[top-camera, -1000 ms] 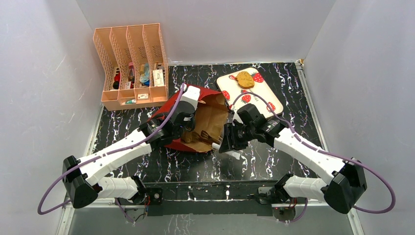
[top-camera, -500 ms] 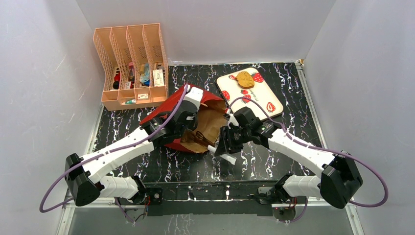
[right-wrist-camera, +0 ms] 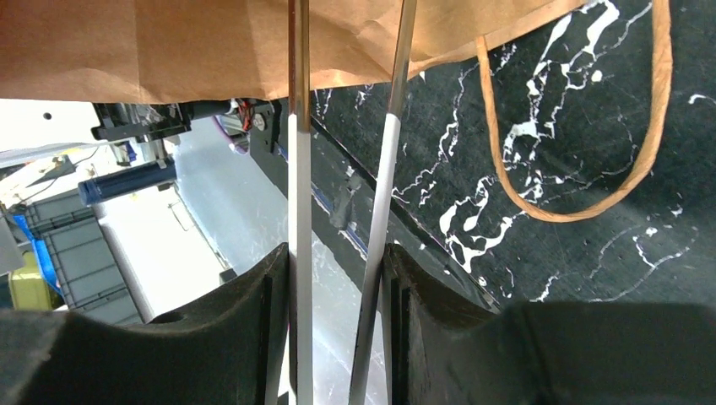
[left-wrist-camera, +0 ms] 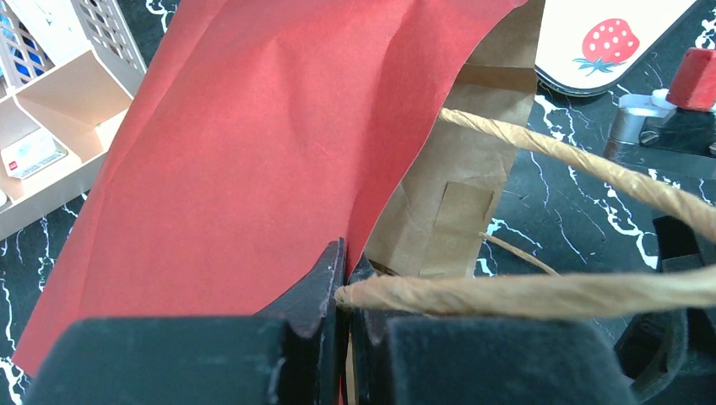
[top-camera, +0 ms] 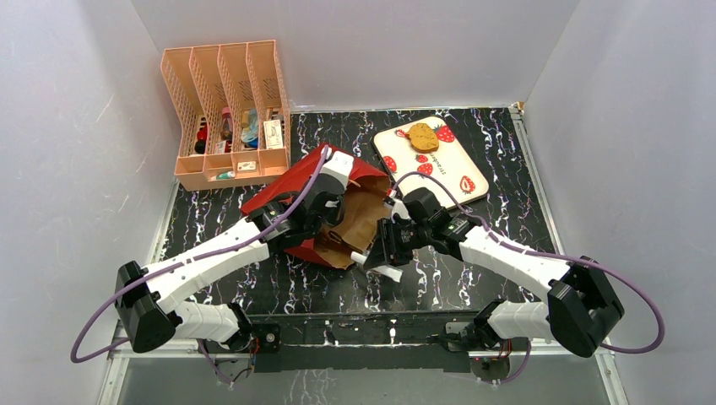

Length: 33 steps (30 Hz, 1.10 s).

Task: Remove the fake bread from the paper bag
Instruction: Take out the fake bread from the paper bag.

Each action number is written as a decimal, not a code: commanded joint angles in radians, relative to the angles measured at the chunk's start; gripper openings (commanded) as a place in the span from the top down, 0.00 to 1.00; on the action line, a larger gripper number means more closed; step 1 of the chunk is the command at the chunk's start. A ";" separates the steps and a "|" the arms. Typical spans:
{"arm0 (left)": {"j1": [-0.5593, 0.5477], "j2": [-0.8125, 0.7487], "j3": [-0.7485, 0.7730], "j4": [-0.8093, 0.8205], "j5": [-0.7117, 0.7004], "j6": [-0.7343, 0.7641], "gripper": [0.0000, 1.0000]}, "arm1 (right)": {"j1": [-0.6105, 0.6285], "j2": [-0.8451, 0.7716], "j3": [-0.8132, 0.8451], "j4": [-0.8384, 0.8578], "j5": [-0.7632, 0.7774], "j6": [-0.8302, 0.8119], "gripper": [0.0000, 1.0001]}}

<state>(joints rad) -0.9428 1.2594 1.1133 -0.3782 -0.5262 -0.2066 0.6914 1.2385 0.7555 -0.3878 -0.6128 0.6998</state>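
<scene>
The paper bag (top-camera: 283, 192) lies tipped on the dark marbled table, red outside, its brown-lined mouth facing the right arm. My left gripper (top-camera: 326, 221) is shut on the bag's upper wall (left-wrist-camera: 253, 152) at the rim, with a tan cord handle (left-wrist-camera: 549, 291) lying across its fingers. My right gripper (top-camera: 391, 245) is shut on a pair of metal tongs (right-wrist-camera: 300, 169), whose white handles (top-camera: 359, 256) sit at the bag's lower lip. One golden-tan piece of fake bread (top-camera: 422, 137) rests on the strawberry board (top-camera: 456, 160). Whatever is inside the bag is hidden.
A peach slotted organiser (top-camera: 224, 118) with small items stands at the back left, close behind the bag. The second cord handle (right-wrist-camera: 583, 211) loops on the table by the tongs. White walls close in three sides.
The right arm has carried the tongs leftward and nearer, down to the bag's lower lip. The left arm has barely moved and still holds the bag's rim.
</scene>
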 commanded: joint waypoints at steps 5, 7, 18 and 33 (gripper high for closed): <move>-0.027 -0.001 0.059 -0.001 0.020 -0.027 1.00 | 0.001 0.010 -0.016 0.256 -0.029 0.089 0.78; -0.029 -0.003 0.057 -0.005 0.017 -0.029 1.00 | 0.002 0.007 -0.017 0.272 -0.028 0.094 0.78; -0.035 -0.017 0.047 -0.004 0.007 -0.029 1.00 | 0.000 -0.001 -0.019 0.252 0.034 0.087 0.88; -0.036 -0.057 0.022 0.019 -0.020 -0.019 1.00 | 0.001 -0.038 0.046 0.142 0.100 0.025 1.00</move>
<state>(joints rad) -0.9646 1.2602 1.1202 -0.3973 -0.5426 -0.2199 0.6922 1.2373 0.7341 -0.2867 -0.5518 0.7387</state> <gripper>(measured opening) 0.014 0.361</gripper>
